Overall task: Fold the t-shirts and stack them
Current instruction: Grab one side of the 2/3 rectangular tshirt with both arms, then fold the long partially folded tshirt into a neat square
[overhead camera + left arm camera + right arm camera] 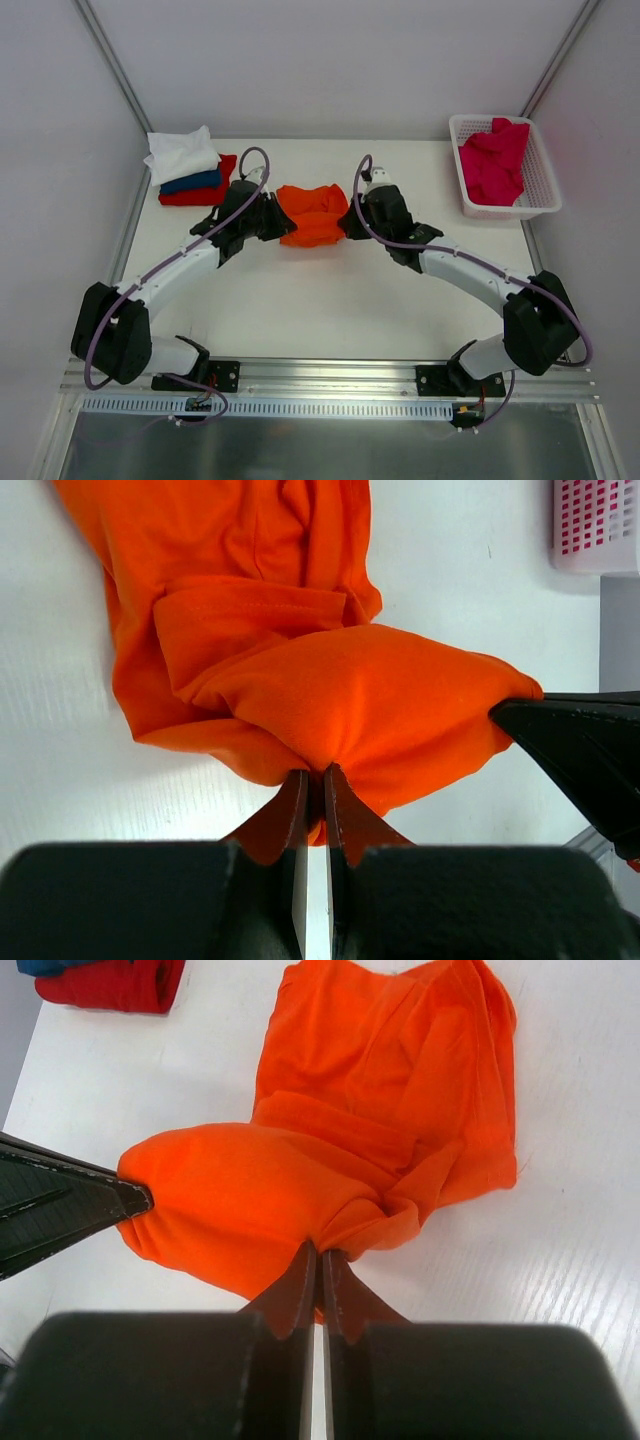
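Note:
A bright orange t-shirt [313, 213] lies bunched at the table's middle back. My left gripper [283, 222] is shut on its left edge, and the pinch shows in the left wrist view [314, 777]. My right gripper [347, 222] is shut on its right edge, as the right wrist view [320, 1255] shows. The orange cloth [340, 695] [300, 1180] is gathered between both grippers. A stack of folded shirts sits at the back left: white [181, 152] on top, dark blue [192, 182], then red [200, 193]. A crimson-pink t-shirt [495, 160] lies crumpled in the basket.
A white lattice basket [538, 195] stands at the back right corner; its corner shows in the left wrist view [600, 530]. The red and blue stack edge shows in the right wrist view [110, 982]. Grey walls close in the table on three sides.

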Controlling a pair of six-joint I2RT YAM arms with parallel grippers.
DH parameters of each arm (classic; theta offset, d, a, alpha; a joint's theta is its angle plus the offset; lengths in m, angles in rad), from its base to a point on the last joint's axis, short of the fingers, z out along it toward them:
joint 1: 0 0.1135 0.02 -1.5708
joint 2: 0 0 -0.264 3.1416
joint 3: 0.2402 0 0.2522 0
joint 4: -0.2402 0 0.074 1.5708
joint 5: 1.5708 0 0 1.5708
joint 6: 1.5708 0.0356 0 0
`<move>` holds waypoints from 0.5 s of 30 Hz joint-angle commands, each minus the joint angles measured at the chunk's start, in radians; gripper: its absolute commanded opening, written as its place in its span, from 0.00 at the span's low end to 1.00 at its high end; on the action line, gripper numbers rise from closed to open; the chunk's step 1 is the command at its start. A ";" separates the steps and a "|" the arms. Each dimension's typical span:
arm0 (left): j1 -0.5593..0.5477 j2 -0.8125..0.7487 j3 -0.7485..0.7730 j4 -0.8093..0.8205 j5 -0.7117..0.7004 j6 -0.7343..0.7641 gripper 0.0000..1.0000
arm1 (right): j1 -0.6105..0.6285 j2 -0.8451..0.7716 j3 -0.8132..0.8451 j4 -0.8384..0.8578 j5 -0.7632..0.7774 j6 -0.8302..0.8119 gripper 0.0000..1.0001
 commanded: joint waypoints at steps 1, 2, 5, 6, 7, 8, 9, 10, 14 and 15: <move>0.035 0.041 0.074 0.005 0.023 0.053 0.00 | -0.040 0.045 0.093 -0.002 -0.032 -0.046 0.00; 0.046 0.063 0.095 0.005 0.028 0.057 0.00 | -0.054 0.056 0.122 -0.005 -0.044 -0.054 0.00; 0.059 0.098 0.141 0.005 0.043 0.068 0.00 | -0.075 0.106 0.168 -0.016 -0.055 -0.064 0.01; 0.067 0.124 0.152 0.006 0.048 0.071 0.00 | -0.080 0.120 0.197 -0.018 -0.075 -0.069 0.00; 0.072 0.139 0.176 0.006 0.057 0.074 0.00 | -0.085 0.147 0.213 -0.019 -0.093 -0.072 0.00; 0.076 0.153 0.190 0.006 0.060 0.076 0.00 | -0.092 0.163 0.227 -0.024 -0.103 -0.072 0.00; 0.084 0.184 0.203 0.006 0.063 0.080 0.00 | -0.097 0.178 0.256 -0.025 -0.107 -0.077 0.00; 0.089 0.199 0.229 0.006 0.072 0.083 0.00 | -0.102 0.192 0.271 -0.025 -0.113 -0.077 0.00; 0.113 0.285 0.296 0.006 0.097 0.097 0.00 | -0.121 0.284 0.345 -0.033 -0.144 -0.077 0.00; 0.118 0.299 0.310 0.005 0.101 0.100 0.00 | -0.128 0.299 0.360 -0.035 -0.149 -0.078 0.00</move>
